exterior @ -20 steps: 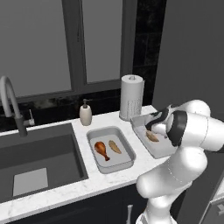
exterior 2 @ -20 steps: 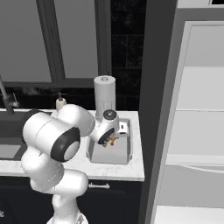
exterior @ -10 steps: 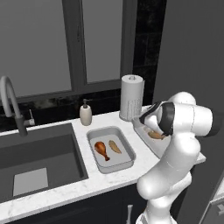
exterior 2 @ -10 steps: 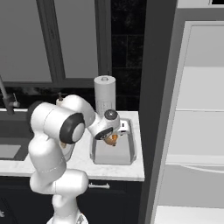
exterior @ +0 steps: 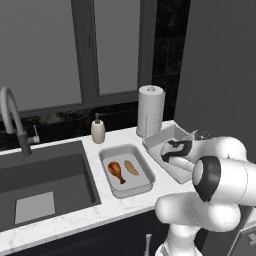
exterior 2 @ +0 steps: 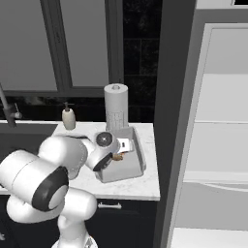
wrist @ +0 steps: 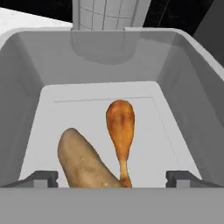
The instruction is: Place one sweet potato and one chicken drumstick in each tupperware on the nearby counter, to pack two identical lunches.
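Two tupperware trays stand on the white counter (exterior: 117, 206). The left tupperware (exterior: 145, 167) holds a chicken drumstick (exterior: 116, 171) beside a sweet potato (exterior: 131, 167). Over the right tupperware (exterior: 161, 136) hangs my gripper (exterior: 171, 153), and my arm hides much of that tray. In the hand view the gripper (wrist: 113, 178) is open, its fingertips (wrist: 41, 178) wide apart just above the tray floor. Below them lie a sweet potato (wrist: 83, 162) and a drumstick (wrist: 120, 124), side by side inside the tupperware (wrist: 109, 57). From the right, the gripper (exterior 2: 120, 149) sits in the same tupperware (exterior 2: 139, 155).
A paper towel roll (exterior: 150, 110) stands right behind the right tray, a soap bottle (exterior: 98, 131) to its left. The dark sink basin (exterior: 45, 185) with its faucet (exterior: 12, 115) takes up the counter's left. White fridge shelves (exterior 2: 218, 145) lie to the right.
The jaws went from shut to wide open, and the drumstick they carried now lies in the right tupperware. My elbow swung down and toward the camera.
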Available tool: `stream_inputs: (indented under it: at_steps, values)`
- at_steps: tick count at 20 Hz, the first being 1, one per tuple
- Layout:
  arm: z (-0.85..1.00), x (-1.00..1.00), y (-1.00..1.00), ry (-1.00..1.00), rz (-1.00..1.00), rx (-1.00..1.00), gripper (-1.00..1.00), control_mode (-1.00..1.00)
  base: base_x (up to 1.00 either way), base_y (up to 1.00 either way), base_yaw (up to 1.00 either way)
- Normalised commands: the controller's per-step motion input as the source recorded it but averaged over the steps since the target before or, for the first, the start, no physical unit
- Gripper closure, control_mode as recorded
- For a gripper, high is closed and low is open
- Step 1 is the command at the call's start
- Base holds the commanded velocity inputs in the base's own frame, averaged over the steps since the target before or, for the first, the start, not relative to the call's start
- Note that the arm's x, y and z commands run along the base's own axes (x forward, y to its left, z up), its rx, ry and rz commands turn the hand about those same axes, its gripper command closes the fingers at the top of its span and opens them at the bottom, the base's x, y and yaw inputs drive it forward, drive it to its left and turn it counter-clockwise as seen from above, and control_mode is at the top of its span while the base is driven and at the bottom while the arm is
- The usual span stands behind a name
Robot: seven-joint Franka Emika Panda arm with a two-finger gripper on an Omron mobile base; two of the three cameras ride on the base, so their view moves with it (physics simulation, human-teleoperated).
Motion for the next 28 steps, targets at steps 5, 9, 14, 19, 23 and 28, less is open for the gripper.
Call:
stream_inputs:
  at_steps: [5, 9, 14, 19, 23, 28]
  values:
    - [1.0, 0.0, 0.13, 0.0, 0.0, -0.04, -1.0, -1.0, 0.0, 0.0, 0.0]
    - [1.0, 0.03, 0.05, 0.02, -0.01, -0.01, -1.0, -1.0, 0.0, 0.0, 0.0]
    - [0.99, -0.13, 0.74, 0.09, 0.0, -0.13, -1.0, -1.0, 0.0, 0.0, 0.0]
    - [0.47, -0.29, 1.0, -0.03, 0.0, -0.26, -1.0, -1.0, 0.0, 0.0, 0.0]
    - [0.0, -0.48, 1.0, -0.02, 0.0, -0.11, -1.0, -1.0, 0.0, 0.0, 0.0]
    - [-0.25, -0.82, 0.99, 0.0, 0.0, 0.02, -1.0, -1.0, 0.0, 0.0, 0.0]
